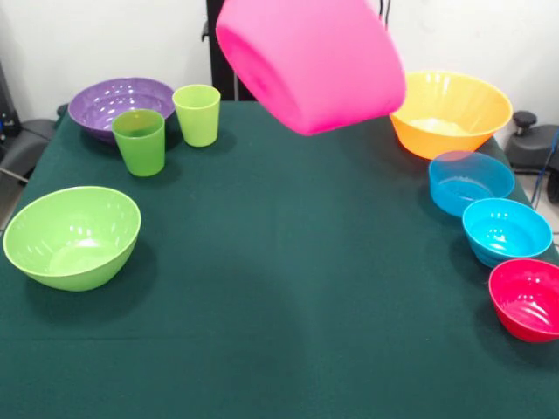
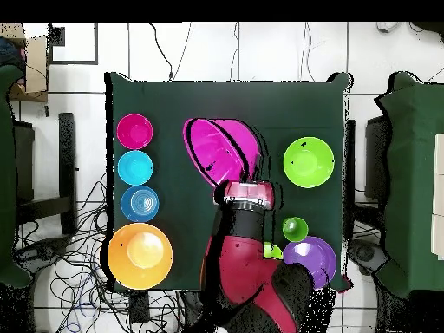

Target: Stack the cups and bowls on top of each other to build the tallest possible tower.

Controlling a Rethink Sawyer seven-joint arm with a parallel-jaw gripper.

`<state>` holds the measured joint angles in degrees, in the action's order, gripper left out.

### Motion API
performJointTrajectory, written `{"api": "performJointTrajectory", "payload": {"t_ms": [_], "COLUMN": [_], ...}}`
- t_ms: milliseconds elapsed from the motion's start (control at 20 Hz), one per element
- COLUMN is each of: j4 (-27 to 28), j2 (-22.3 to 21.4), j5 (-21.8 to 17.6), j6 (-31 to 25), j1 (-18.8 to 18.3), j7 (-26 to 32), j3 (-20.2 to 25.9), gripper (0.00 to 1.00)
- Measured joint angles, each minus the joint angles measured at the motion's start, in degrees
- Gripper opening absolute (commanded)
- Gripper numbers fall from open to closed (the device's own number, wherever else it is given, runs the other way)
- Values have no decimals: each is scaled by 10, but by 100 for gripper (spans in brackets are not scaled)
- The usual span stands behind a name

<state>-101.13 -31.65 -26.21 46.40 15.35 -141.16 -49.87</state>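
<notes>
Over the dark green tabletop (image 1: pixel 288 288) a large glossy pink plastic bowl (image 1: pixel 312 61) hangs tilted; only the overhead view shows the red arm (image 2: pixel 247 260), and the claw's grip cannot be told.

The green table (image 1: pixel 288 288) is being occupied by a purple bowl (image 1: pixel 118 105), two green cups (image 1: pixel 140 141) and a lime bowl (image 1: pixel 72 236) at one side, and orange (image 1: pixel 452 113), blue (image 1: pixel 470 182), turquoise (image 1: pixel 507 230) and red (image 1: pixel 527 298) bowls at the other.

Bright, even indoor light from above. Glossy bowls show small white glare spots; soft shadows sit beneath them on the green tablecloth (image 1: pixel 279 288). Focus is sharp.
</notes>
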Motion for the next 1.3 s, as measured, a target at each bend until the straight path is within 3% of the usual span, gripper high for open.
{"api": "performJointTrajectory", "payload": {"t_ms": [500, 900, 1300], "j4": [-28, -47, -82], "j2": [111, 179, 252], "j5": [155, 209, 296], "j6": [161, 214, 270], "j1": [7, 10, 35], "j7": [71, 72, 72], "j3": [-80, -113, -146], "gripper": [0, 0, 0]}}
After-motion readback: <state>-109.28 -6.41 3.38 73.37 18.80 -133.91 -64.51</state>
